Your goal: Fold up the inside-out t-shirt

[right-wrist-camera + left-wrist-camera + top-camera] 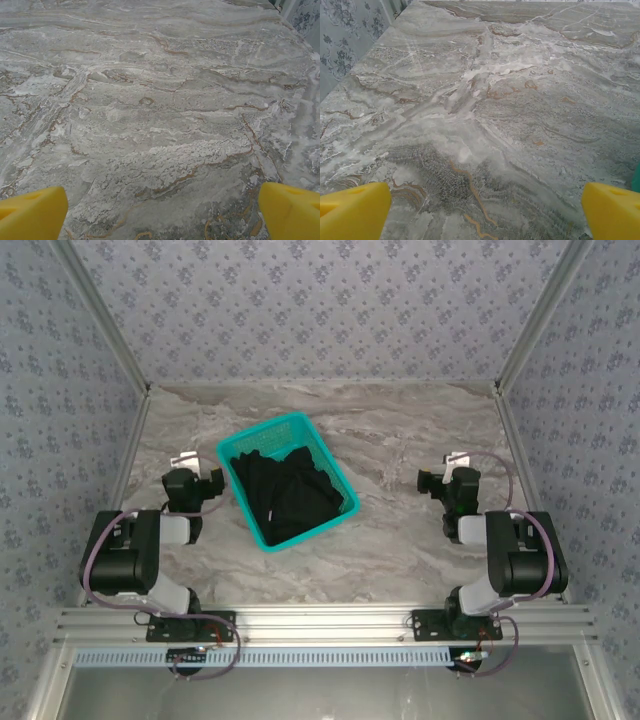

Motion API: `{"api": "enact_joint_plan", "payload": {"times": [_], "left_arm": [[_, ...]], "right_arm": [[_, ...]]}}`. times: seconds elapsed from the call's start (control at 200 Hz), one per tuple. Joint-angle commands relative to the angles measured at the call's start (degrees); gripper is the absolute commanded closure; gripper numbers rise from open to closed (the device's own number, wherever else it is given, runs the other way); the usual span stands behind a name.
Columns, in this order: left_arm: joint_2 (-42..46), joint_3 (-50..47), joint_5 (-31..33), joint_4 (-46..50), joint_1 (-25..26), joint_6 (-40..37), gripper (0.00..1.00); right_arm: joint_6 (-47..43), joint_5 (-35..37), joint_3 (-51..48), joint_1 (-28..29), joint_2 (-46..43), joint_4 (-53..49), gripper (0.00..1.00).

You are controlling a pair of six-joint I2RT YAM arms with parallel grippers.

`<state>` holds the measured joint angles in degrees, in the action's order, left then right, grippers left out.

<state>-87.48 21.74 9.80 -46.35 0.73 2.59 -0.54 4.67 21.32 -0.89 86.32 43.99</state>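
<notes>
The inside-out t-shirt (292, 490) is seen bunched into a black heap inside a teal basket (258, 433), which it mostly fills. Only plain black cloth is presented upward, apart from a small white fleck near the heap's near-left edge. No collar, hem or sleeve can be made out, so it cannot be told which way the garment points. The heap is stretched along the basket's long axis, which runs from far-left to near-right across the table (420, 420); the basket is thus set askew to the table's edges. A strip of the basket's floor is left uncovered at the far-left end.

The basket is placed left of the table's middle, on grey marbled stone.

The left gripper (485, 215) is held just beside the basket's left wall, apart from it. Its yellow fingers (355, 210) are spread wide, with nothing between them but bare table, and a sliver of teal is caught at the right edge of the left wrist view. The right gripper (162, 215) is held well apart from the basket, over the table's right side. Its jaws are likewise spread wide and nothing is gripped.
</notes>
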Motion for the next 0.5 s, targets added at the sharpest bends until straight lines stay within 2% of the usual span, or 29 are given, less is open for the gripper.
{"api": "enact_joint_plan", "payload": {"times": [0.0, 0.495], "left_arm": [[-0.4, 1.3, -0.7, -1.5, -0.4, -0.2, 0.02], [-0.3, 1.3, -0.7, -1.5, -0.5, -0.2, 0.02]], "right_arm": [[-0.4, -0.2, 1.3, -0.4, 0.7, 1.3, 0.0], [-0.2, -1.1, 1.4, -0.9, 0.7, 1.1, 0.0]]}}
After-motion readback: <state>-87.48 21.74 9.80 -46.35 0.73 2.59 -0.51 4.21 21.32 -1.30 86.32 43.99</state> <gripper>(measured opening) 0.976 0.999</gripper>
